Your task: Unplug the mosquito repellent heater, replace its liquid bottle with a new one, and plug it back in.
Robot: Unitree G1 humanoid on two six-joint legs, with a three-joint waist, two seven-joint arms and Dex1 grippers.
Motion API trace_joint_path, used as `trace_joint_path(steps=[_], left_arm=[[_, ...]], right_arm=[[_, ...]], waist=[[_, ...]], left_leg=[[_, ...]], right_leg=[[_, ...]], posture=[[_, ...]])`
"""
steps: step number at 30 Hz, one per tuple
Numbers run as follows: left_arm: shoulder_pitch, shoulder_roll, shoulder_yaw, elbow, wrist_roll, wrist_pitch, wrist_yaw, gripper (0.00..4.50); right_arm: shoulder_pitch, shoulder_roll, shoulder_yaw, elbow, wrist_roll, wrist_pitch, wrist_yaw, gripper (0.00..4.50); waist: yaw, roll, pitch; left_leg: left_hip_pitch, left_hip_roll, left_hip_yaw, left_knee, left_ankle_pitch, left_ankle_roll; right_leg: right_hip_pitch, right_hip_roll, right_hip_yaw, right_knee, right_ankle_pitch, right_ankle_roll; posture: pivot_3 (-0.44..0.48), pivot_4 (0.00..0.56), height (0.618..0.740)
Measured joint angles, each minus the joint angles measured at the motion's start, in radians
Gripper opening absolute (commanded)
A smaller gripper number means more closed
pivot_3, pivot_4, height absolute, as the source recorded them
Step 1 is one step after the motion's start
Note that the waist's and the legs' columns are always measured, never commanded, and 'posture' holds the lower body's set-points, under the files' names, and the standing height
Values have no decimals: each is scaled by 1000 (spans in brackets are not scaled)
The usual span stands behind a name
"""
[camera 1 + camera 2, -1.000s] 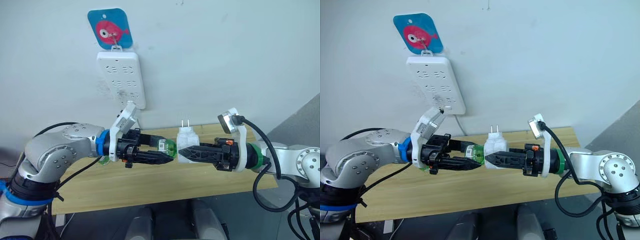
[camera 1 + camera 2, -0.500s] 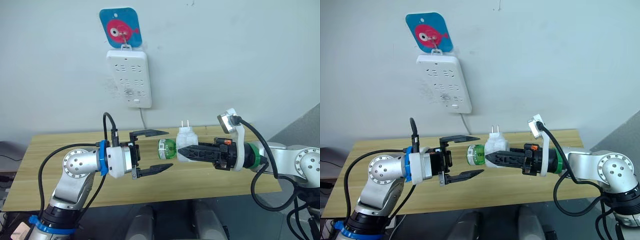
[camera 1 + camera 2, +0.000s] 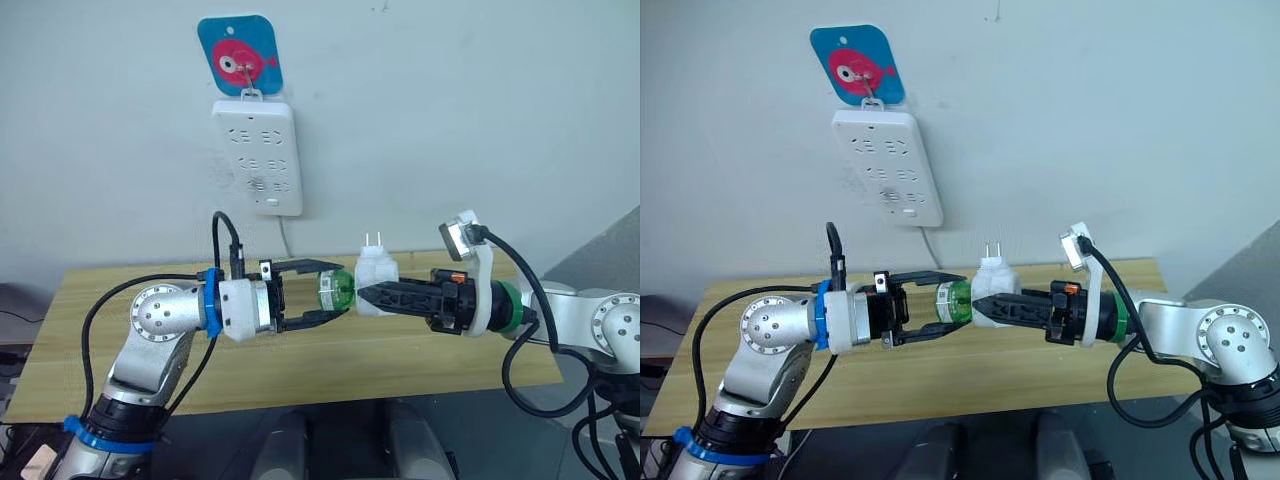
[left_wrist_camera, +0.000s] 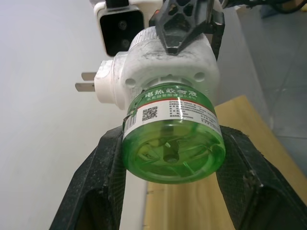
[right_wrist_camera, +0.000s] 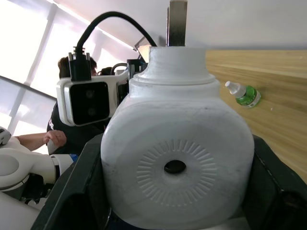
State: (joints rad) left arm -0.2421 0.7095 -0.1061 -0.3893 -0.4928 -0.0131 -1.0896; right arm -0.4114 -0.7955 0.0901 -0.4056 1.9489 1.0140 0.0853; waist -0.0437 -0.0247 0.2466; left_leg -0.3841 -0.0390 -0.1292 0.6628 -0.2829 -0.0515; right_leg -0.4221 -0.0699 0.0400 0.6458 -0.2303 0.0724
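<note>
We see the left gripper [image 3: 322, 294] held in mid-air above the wooden table [image 3: 300, 365], fingers [image 4: 96, 177] spread on either side of the green liquid bottle [image 3: 335, 291]. They touch it on both sides.

The bottle is still seated in the mosquito repellent heater [image 3: 375, 283], base pointing left toward the left gripper. The heater is unplugged, prongs [image 3: 370, 243] pointing up, well below the power strip [image 3: 258, 156] hanging on the far wall under a blue fish hook plate [image 3: 239, 55].

The right gripper [image 3: 368, 295] comes in from the right, fingers pinching the heater body on both sides; its vent hole [image 5: 175, 166] faces the right wrist camera.

A spare bottle [image 5: 243, 94] stands on the table. The near edge of the table is below both grippers, with open table to the right.

A person's hand [image 5: 53, 138] is in the right wrist view.
</note>
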Motion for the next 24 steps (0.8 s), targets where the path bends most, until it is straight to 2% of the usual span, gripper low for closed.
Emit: trace_joint_path(steps=[1,3,4,6,8,11,18,21,24], left_arm=[[-7,52,-7,-35,-72,126,15,2239],[-76,175,-15,-74,-395,509,91,2239],[-114,204,-8,-71,-518,635,122,2239],[-181,228,7,-37,-693,819,165,2239],[-214,228,18,-14,-762,911,186,2239],[-234,216,30,-6,-775,965,197,2239],[-179,173,56,-51,-666,914,178,2239],[-140,153,55,-78,-548,819,156,3219],[-69,146,46,-82,-356,632,98,4153]], right_arm=[[2,-3,10,0,0,6,0,3018],[2,-1,15,1,3,15,6,3018],[-1,-2,13,2,9,15,11,3018],[-5,-3,10,5,22,16,23,3018],[-9,-3,10,5,28,17,26,3018],[-10,-3,10,11,28,18,32,3018],[-11,-6,11,19,27,23,31,3018],[-11,-6,15,20,18,23,20,3018],[-9,-6,22,20,4,23,13,3018]], waist=[[-7,0,0],[-11,0,1],[-12,0,1],[-14,0,1],[-15,0,1],[-16,0,1],[-13,0,1],[-12,0,0],[-12,0,0]], left_leg=[[0,0,-1,0,0,0],[0,0,-4,0,0,0],[0,0,-4,0,0,0],[1,0,-3,0,0,0],[1,0,-2,0,0,0],[1,0,-1,0,0,0],[1,0,0,0,0,0],[1,0,0,0,0,0],[1,0,2,-1,0,0]], right_leg=[[0,0,-1,0,0,0],[0,0,-3,2,0,0],[0,0,-3,1,0,1],[1,1,-3,2,-1,1],[1,1,-2,1,0,0],[0,1,-2,1,0,0],[0,1,-1,0,0,0],[0,0,0,0,0,0],[0,0,1,-1,0,0]], posture=[[-44,223,740],[-43,222,740],[-42,221,740],[-40,222,740],[-38,222,740],[-40,222,740],[-39,224,740],[-38,226,740],[-39,226,740]])
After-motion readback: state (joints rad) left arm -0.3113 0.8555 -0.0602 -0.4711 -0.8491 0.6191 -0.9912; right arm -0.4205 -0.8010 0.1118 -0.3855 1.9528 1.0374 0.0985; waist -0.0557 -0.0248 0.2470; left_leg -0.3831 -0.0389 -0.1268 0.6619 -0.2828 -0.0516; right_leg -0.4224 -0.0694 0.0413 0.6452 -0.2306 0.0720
